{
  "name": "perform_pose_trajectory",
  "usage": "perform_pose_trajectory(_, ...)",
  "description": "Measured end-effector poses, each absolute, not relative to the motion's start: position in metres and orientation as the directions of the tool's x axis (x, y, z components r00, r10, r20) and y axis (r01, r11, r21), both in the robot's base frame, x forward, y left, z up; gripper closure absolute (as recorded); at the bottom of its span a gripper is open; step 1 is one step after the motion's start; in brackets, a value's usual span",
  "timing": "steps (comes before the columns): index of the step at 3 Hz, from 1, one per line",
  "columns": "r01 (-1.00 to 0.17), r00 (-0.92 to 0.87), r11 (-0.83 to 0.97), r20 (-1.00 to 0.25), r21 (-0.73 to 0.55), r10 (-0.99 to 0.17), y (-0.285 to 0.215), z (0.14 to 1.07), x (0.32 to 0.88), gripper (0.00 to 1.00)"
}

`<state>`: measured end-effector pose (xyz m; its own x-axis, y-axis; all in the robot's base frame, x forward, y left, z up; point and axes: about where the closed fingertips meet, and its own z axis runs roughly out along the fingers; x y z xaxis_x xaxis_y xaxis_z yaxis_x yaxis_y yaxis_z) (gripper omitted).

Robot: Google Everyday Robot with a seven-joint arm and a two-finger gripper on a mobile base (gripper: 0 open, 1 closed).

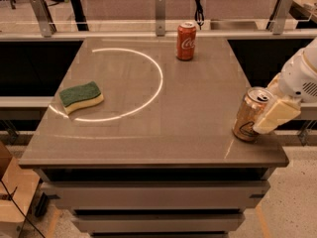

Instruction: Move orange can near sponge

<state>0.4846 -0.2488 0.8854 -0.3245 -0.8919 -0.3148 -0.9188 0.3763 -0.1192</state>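
Note:
The orange can (246, 117) stands near the table's front right corner, pale bronze with a silver top. My gripper (265, 107) reaches in from the right and is closing around the can, with a cream finger (276, 115) against the can's right side. The other finger is mostly hidden behind the can. The sponge (81, 96), green over yellow, lies at the table's left side, far from the can.
A red Coca-Cola can (186, 40) stands at the back middle of the grey table (148, 133). A bright ring of light curves across the tabletop. A rail with posts (159, 6) runs behind the table. The white arm (302, 76) enters from the right.

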Motion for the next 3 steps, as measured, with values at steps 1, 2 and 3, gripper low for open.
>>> perform_pose_trajectory(1,-0.928,-0.299,0.352,-0.323,-0.121,-0.898,-0.239,0.894,0.486,0.64)
perform_pose_trajectory(2,-0.941,-0.251,0.31,-0.343,-0.132,-0.905,-0.22,0.907,0.485,0.87)
perform_pose_trajectory(3,-0.95,-0.214,0.285,-0.403,-0.124,-0.89,-0.202,0.917,0.484,1.0)
